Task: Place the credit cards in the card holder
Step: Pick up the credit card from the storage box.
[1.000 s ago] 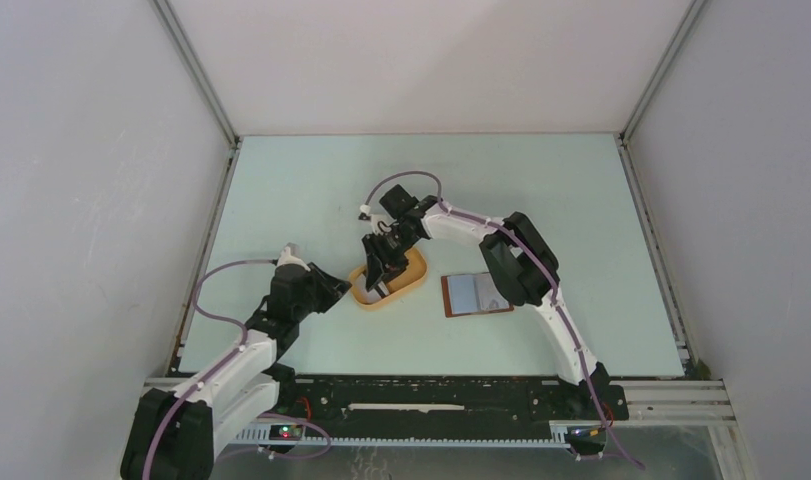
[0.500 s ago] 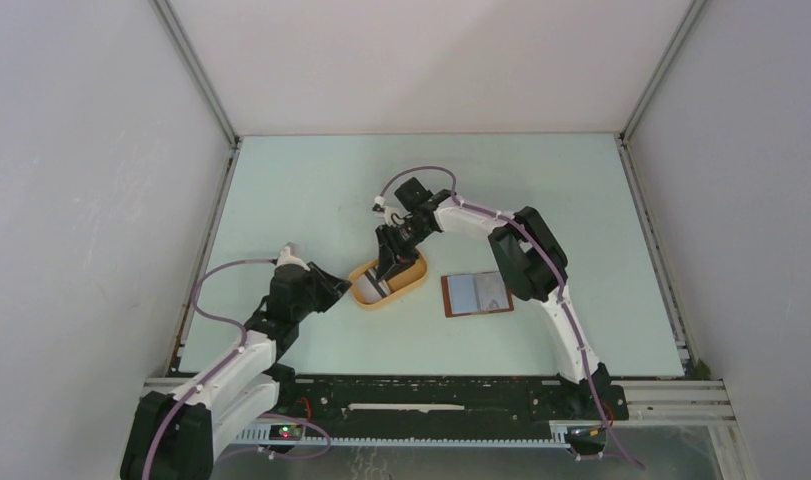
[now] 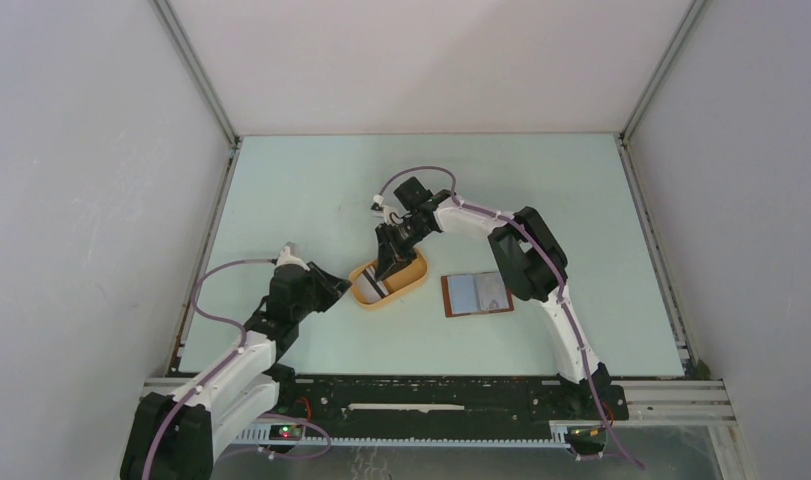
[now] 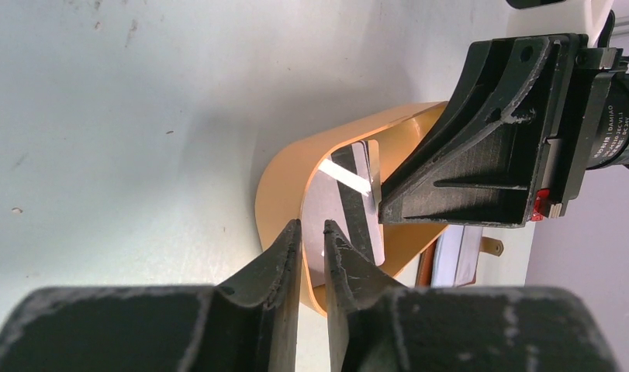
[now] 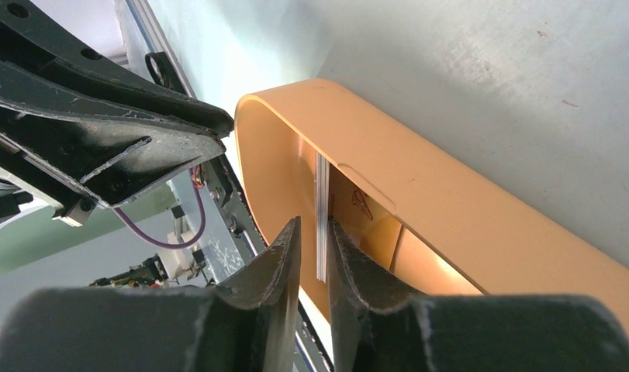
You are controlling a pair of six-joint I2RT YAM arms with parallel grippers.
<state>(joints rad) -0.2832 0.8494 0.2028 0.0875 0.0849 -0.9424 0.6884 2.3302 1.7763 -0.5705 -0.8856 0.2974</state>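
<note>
Where the credit cards (image 4: 356, 221) are standing: on edge and tilted inside the orange tray (image 5: 451, 209), at the centre of the overhead view; a grey face with a dark stripe is catching the light.
Right gripper (image 5: 314, 223): is reaching down into the tray from the upper right; its jaws are standing at a narrow gap, with the cards' thin edge running between them. I cannot tell whether the pads are pressing on the cards.
Left gripper (image 4: 312, 226): is hovering near the tray's left end, lower left of centre; its jaws are standing a slit apart and holding nothing.
Card holder (image 3: 473, 295): is lying open and flat on the table (image 3: 311, 190), pale inner face up, just right of the tray and not touching it.
</note>
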